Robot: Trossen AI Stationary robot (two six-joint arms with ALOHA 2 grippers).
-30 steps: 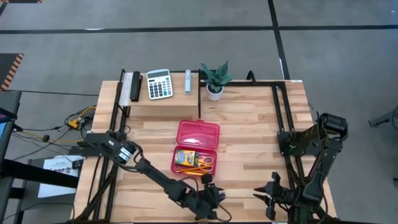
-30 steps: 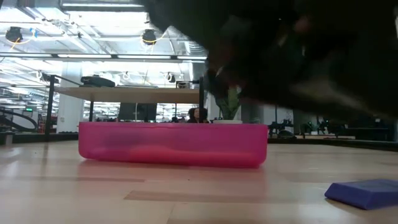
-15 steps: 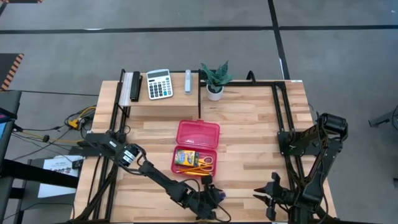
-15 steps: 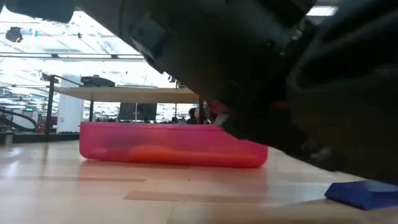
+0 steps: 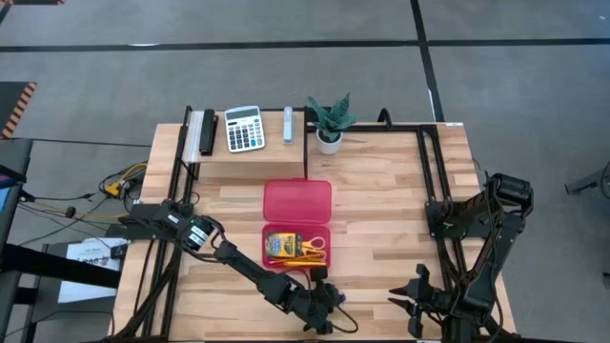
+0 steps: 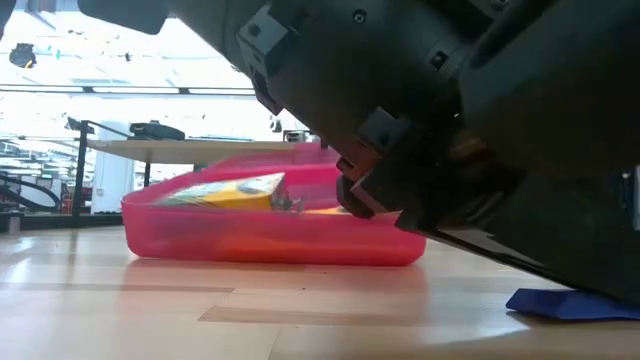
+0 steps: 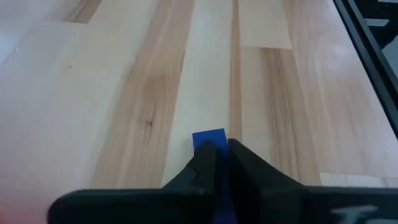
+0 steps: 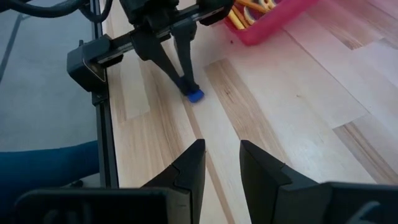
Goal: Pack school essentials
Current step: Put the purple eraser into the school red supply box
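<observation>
Near the bottom centre of the high view, the left gripper (image 5: 322, 303) pinches the tiny blue eraser (image 7: 209, 139) against the table (image 5: 381, 205), close to its front edge. A shallow grip could let the eraser flick away or off that edge. Just above it, the pink case (image 5: 297, 203) holds the crayon box (image 5: 282, 238) and scissors (image 5: 307, 250). At lower right the right gripper (image 8: 216, 163) waits, fingers apart; bare wood lies between.

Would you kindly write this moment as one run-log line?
left gripper: shut on blue eraser, on table near front edge | right gripper: open, waiting | pink case: open, crayons and scissors inside
</observation>
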